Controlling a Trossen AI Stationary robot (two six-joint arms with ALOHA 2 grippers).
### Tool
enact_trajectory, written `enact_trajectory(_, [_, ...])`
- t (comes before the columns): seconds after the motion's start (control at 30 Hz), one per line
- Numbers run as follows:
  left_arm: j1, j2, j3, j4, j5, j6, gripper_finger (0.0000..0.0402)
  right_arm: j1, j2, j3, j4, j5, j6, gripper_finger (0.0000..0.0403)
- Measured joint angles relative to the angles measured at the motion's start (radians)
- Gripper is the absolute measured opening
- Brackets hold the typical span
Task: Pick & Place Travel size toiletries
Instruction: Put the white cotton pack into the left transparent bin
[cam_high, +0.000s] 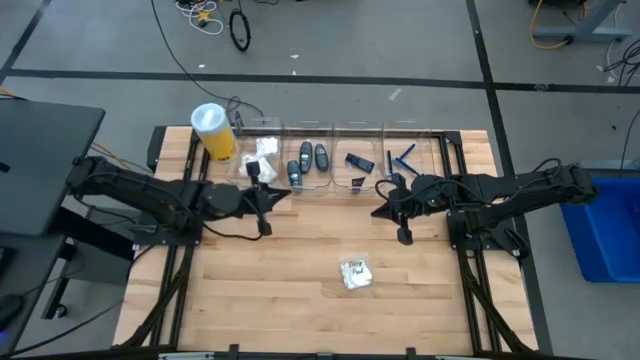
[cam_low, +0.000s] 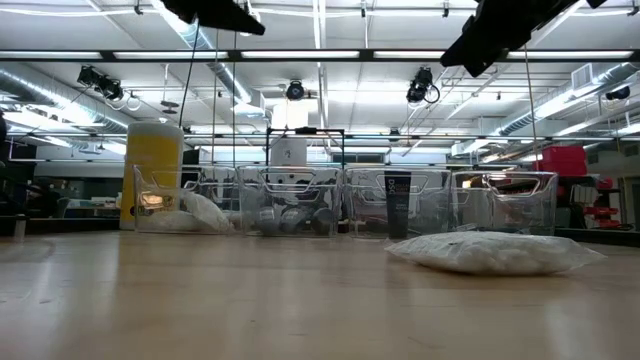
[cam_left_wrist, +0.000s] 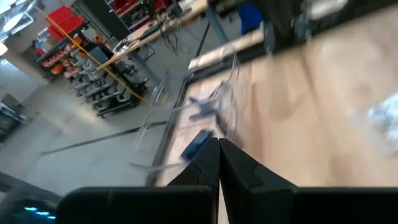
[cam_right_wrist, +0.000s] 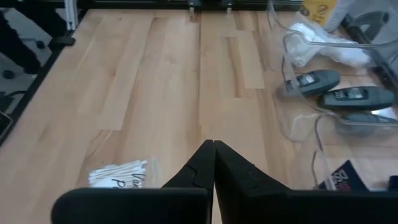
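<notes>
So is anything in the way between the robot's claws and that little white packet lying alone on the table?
Nothing visible. The white packet lies alone on bare wood, nearer the right gripper, and the left gripper has open table toward it too. The clear bins holding the other toiletries sit along the far edge, behind both grippers.

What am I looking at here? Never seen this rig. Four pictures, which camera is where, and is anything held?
Two dark robot arms work at a wooden table. One camera looks down from above, one sits at tabletop height, and one rides on each wrist. The left gripper and right gripper hang near the middle, both shut and holding nothing. Along the far edge stands a row of clear bins with white packets, dark grey pieces and blue razors. A yellow cylinder stands beside the bins. One white packet lies loose on the table.
</notes>
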Motion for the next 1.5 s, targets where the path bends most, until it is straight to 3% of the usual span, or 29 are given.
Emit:
enact_trajectory(0.3, [-0.067, 0.0, 0.009, 0.021, 0.002, -0.12, 0.0005, 0.0, 0.0, 0.0, 0.001, -0.02, 0.01, 0.0008])
enact_trajectory(0.47, [-0.066, 0.0, 0.117, -0.089, 0.047, -0.145, 0.0004, 0.0, 0.0, 0.0, 0.003, -0.019, 0.004, 0.0007])
enact_trajectory(0.67, [-0.017, 0.0, 0.206, -0.177, 0.219, -0.173, 0.0004, 0.0, 0.0, 0.0, 0.026, -0.019, -0.017, 0.0008])
enact_trajectory(0.97, [0.146, 0.002, 0.207, -0.204, 0.432, -0.223, 0.0003, 0.0, 0.0, 0.0, 0.019, -0.019, -0.017, 0.0008])
enact_trajectory(1.2, [0.218, -0.007, 0.159, -0.23, 0.454, -0.228, 0.0003, 0.0, 0.0, 0.0, 0.016, -0.023, 0.034, 0.0009])
enact_trajectory(1.5, [0.22, -0.051, 0.158, -0.308, 0.471, -0.22, 0.0003, 0.014, 0.004, -0.049, 0.062, -0.071, 0.077, 0.0008])
